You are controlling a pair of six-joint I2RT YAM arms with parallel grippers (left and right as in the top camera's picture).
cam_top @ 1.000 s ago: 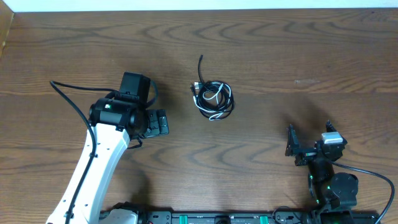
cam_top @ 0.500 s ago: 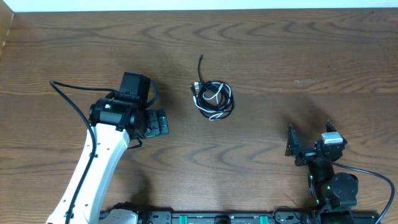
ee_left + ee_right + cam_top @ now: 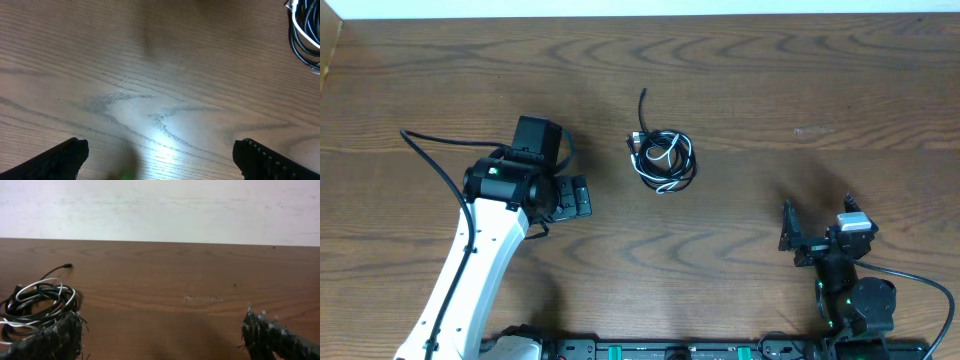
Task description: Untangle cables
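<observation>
The tangled bundle of thin black and white cords (image 3: 663,158) lay coiled on the brown wood-grain table (image 3: 800,90), with one black end trailing from it toward the far edge. The left gripper (image 3: 580,196) stood near the bundle's left side, its jaws spread wide over bare wood. The bundle sat ahead, beyond its right-hand finger. The right gripper (image 3: 160,335) rested well apart on the bundle's right, nearer the base. Its jaws were also wide and empty, with the bundle ahead of its left finger.
</observation>
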